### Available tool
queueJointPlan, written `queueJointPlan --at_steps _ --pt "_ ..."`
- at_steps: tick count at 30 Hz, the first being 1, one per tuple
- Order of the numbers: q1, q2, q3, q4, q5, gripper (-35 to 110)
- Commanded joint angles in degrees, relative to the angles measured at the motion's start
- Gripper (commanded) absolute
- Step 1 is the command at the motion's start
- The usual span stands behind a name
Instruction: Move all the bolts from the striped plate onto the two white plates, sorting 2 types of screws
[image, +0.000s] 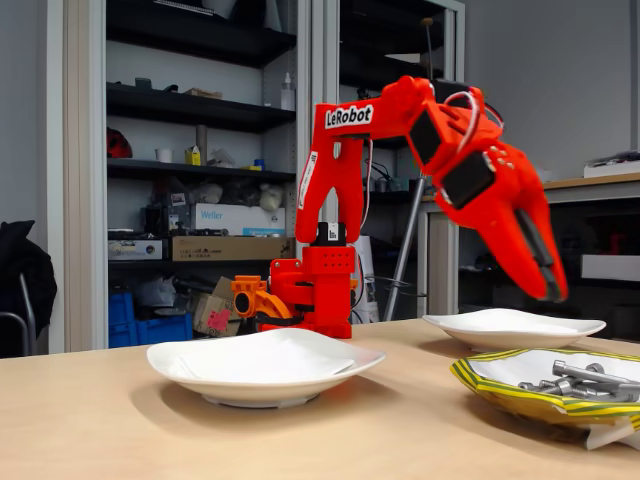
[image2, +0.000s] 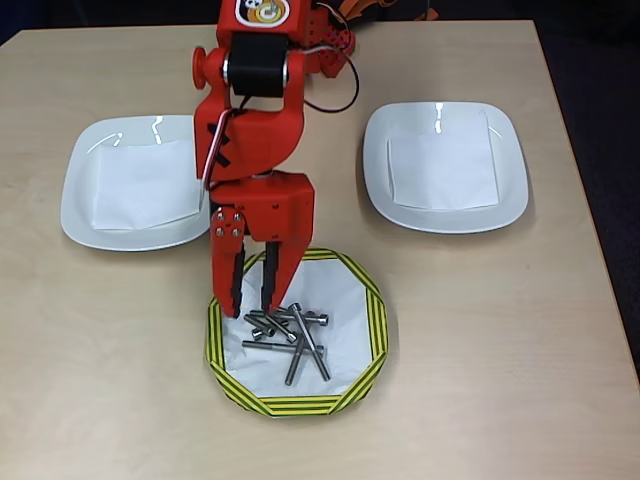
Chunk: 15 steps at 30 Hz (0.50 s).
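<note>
Several grey bolts (image2: 291, 335), long and short, lie in a loose pile on the striped plate (image2: 375, 322); the fixed view shows the same bolts (image: 588, 381) and the plate's yellow and green rim (image: 500, 392). My red gripper (image2: 252, 308) hangs open above the plate's left part, tips pointing down just left of the pile, nothing between the fingers. In the fixed view the gripper (image: 552, 290) is well above the plate, apart from the bolts. Two white plates (image2: 130, 215) (image2: 445, 215) lie left and right of the arm, each holding only a white sheet.
The arm's red base (image: 315, 290) stands at the table's back edge. In the fixed view one white plate (image: 265, 372) sits front left, the other (image: 515, 328) behind the striped plate. Bare wooden table surrounds the plates. Shelves stand behind.
</note>
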Motion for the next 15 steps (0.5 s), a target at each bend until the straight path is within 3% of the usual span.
queueJointPlan --at_steps 1,15 --pt "-1.1 -4.2 -5.7 -3.2 0.6 16" --pt "-9.1 -7.4 -4.2 -8.6 5.7 18"
